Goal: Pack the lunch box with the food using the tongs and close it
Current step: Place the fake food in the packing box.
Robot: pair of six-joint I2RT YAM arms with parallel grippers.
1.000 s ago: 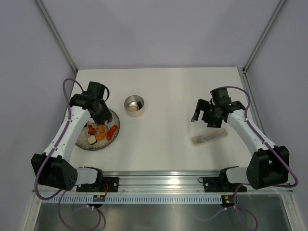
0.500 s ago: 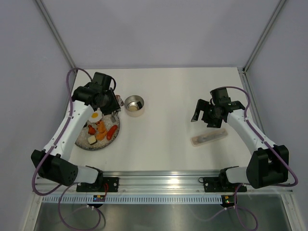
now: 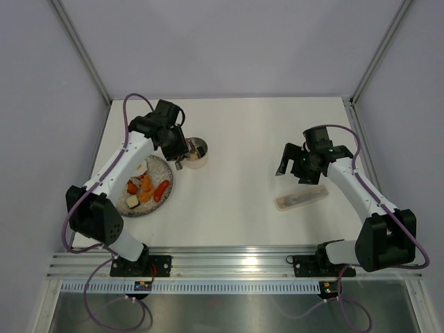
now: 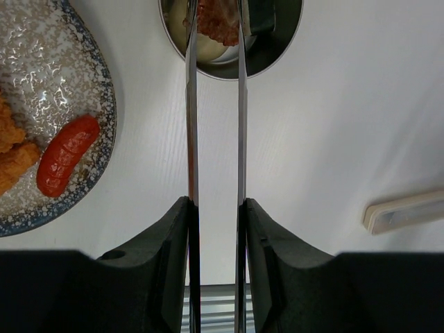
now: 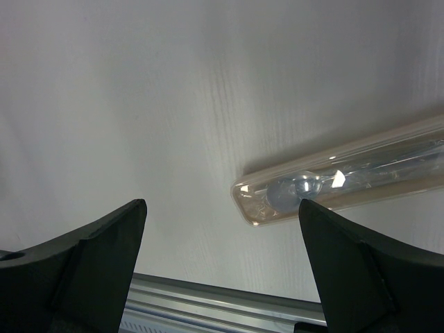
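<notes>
Lower left, one plate (image 3: 161, 169) carries one sausage (image 3: 161, 189), what look like two orange chunks (image 3: 146, 191), one egg (image 3: 141, 168) and one white cube (image 3: 132, 202). Lower right lies one plastic case (image 3: 300, 199). The right claw (image 3: 295, 163) hangs above it in the frame, spread wide and holding nothing.

Centre left, the left claw (image 4: 216, 205) pinches one pair of tongs (image 4: 192, 139). In the left wrist view their long axis runs straight up the frame. Their tips grip one brown piece (image 4: 218, 21) over the single tin (image 4: 277, 59).

The counter (image 3: 236, 139) is white and the walls (image 3: 229, 48) are pale grey.

White table (image 3: 243, 139) enclosed by pale lilac walls (image 3: 229, 48) and aluminium posts (image 3: 80, 50).
</notes>
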